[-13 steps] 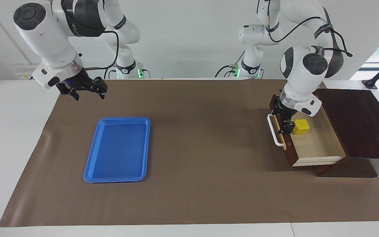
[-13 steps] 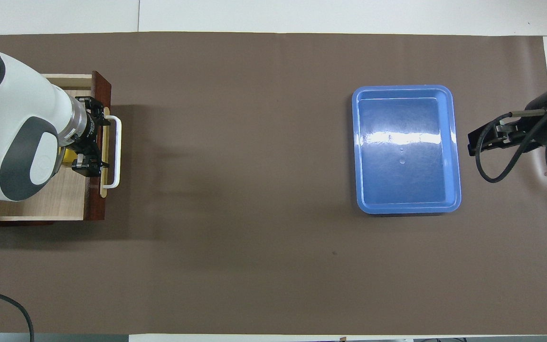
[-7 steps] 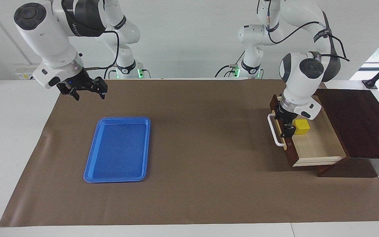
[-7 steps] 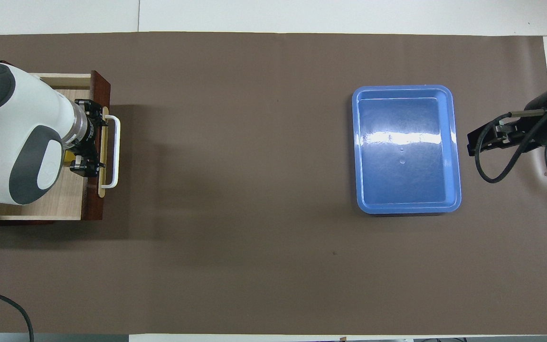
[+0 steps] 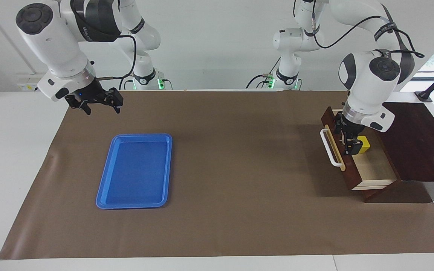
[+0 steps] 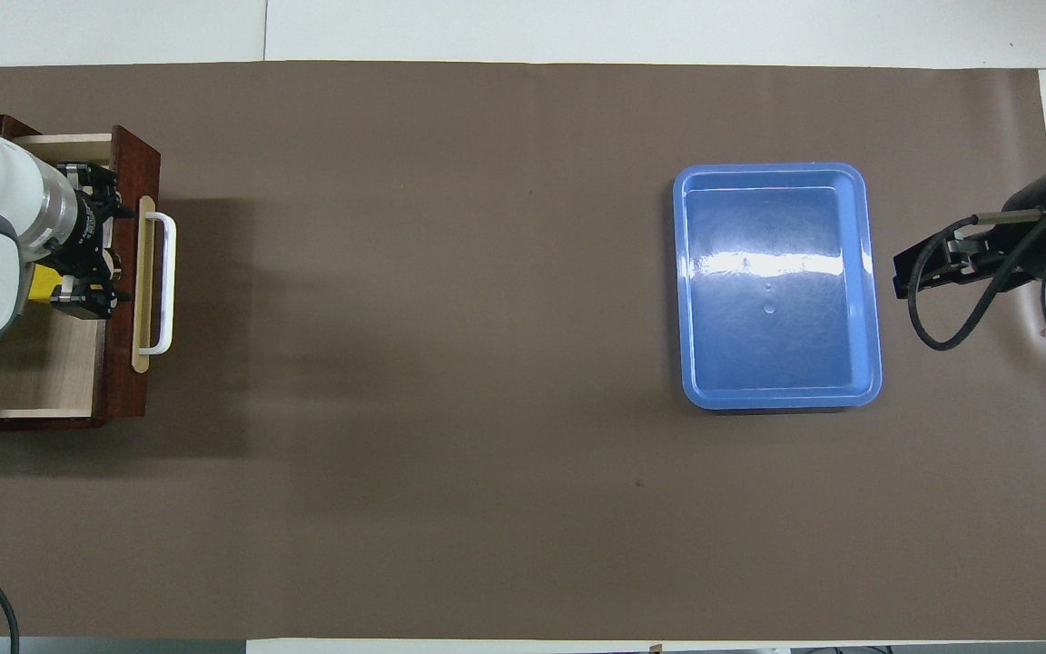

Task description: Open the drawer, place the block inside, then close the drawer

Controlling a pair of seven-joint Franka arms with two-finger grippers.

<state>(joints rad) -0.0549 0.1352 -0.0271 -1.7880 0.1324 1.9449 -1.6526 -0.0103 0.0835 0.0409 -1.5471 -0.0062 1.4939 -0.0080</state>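
Left gripper (image 5: 349, 141) sits low at the drawer (image 5: 371, 165), just inside its dark front panel, fingers spread apart and holding nothing; in the overhead view the same gripper (image 6: 92, 241) shows two black fingers splayed along the inner face of the panel. The block (image 5: 364, 146), yellow, lies on the pale drawer floor right beside the left gripper, on the cabinet side of it, touching or nearly touching one finger, can't tell which; only a yellow sliver (image 6: 40, 282) shows in the overhead view, the rest under the wrist. Drawer partly open, pale floor showing between front panel and cabinet (image 5: 416, 143). The white bar handle (image 5: 330, 147) on its tan strip is on the outer face of the panel, just on the table-centre side of the left gripper, with the panel between them; gripper not on the handle. Cabinet at the left arm's end of the table. Right gripper (image 5: 98, 101) hangs in the air, waiting, over the brown mat (image 5: 232, 210) at the right arm's end, fingers apart, empty. Blue tray (image 5: 136, 171) lies flat on the mat near the right gripper, well apart from the drawer, nothing in it.
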